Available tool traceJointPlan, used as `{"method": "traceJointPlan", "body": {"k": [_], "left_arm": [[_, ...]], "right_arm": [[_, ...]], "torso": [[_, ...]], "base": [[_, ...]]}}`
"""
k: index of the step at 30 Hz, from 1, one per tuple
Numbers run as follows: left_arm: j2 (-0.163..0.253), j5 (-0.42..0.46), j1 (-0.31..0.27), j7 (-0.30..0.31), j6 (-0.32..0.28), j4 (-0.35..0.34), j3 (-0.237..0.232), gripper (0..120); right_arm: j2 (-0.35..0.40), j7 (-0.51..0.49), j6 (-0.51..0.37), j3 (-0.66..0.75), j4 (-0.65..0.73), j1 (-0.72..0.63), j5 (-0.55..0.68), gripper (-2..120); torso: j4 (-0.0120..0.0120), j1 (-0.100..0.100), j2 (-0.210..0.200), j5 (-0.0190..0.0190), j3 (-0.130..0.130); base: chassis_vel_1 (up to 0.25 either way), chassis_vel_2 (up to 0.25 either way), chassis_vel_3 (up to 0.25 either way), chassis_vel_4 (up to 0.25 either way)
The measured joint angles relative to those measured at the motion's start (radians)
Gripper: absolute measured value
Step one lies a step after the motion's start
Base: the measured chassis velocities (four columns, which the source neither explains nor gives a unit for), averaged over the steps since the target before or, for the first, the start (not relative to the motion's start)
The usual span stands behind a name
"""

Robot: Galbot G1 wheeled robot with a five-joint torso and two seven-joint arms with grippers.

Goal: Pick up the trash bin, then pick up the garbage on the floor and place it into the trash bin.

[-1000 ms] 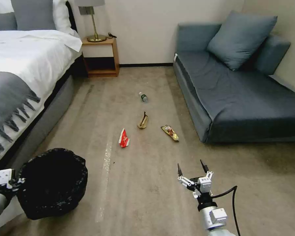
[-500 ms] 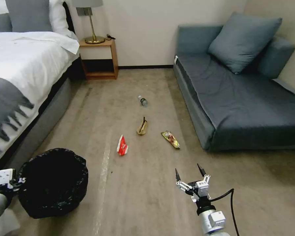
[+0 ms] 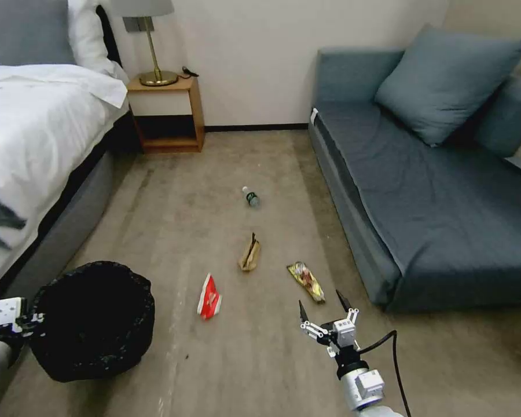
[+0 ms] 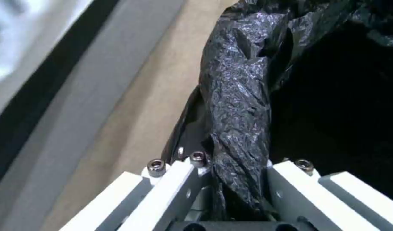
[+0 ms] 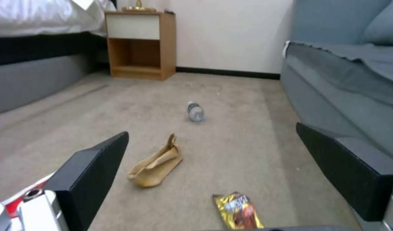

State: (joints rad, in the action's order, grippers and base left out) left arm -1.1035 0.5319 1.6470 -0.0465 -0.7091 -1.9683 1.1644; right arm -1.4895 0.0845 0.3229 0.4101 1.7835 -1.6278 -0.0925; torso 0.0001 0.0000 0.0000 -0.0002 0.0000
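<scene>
The trash bin, covered by its crinkled black bag, hangs low at the left. My left gripper is shut on its rim, and the bag bunches between the white fingers. The garbage lies ahead on the carpet: a red-and-white packet, a tan wrapper, a gold packet and a small clear bottle. My right gripper is open above the floor, just short of the gold packet.
A bed runs along the left, with a wooden nightstand and lamp by the wall. A blue sofa lines the right side. Carpet stretches between them.
The whole view has advanced: the litter sits closer and lower in the picture. The left gripper still holds the bin; the right gripper stays open, now near the gold packet.
</scene>
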Motion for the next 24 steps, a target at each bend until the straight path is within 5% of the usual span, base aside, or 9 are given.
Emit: {"method": "traceJointPlan", "body": {"k": [6, 11, 18, 24], "left_arm": [[0.001, 0.000, -0.004, -0.001, 0.000, 0.006, -0.002, 3], [0.002, 0.001, -0.004, -0.004, 0.000, 0.010, -0.002, 3], [-0.007, 0.000, 0.002, -0.005, 0.000, 0.010, 0.003, 3], [-0.017, -0.005, 0.003, -0.005, 0.000, 0.010, 0.000, 3]], "right_arm": [[0.012, -0.027, -0.065, -0.026, -0.027, 0.019, -0.032, 100], [0.053, -0.035, -0.205, -0.076, -0.072, 0.073, -0.007, 100], [0.148, 0.032, -0.395, -0.142, -0.261, 0.228, 0.106, 100], [0.189, 0.036, -0.422, -0.167, -0.435, 0.349, 0.115, 100]], "torso": [[-0.0002, 0.000, 0.000, 0.0003, 0.000], [-0.0006, 0.000, 0.000, 0.0003, 0.000], [0.0001, 0.000, 0.000, 0.0003, 0.000], [-0.0001, 0.000, 0.000, 0.0003, 0.000]], "base": [[-0.264, 0.260, 0.251, -0.277], [-0.111, 0.133, 0.129, -0.157], [0.035, -0.025, -0.030, 0.020], [0.007, -0.012, -0.019, 0.009]]}}
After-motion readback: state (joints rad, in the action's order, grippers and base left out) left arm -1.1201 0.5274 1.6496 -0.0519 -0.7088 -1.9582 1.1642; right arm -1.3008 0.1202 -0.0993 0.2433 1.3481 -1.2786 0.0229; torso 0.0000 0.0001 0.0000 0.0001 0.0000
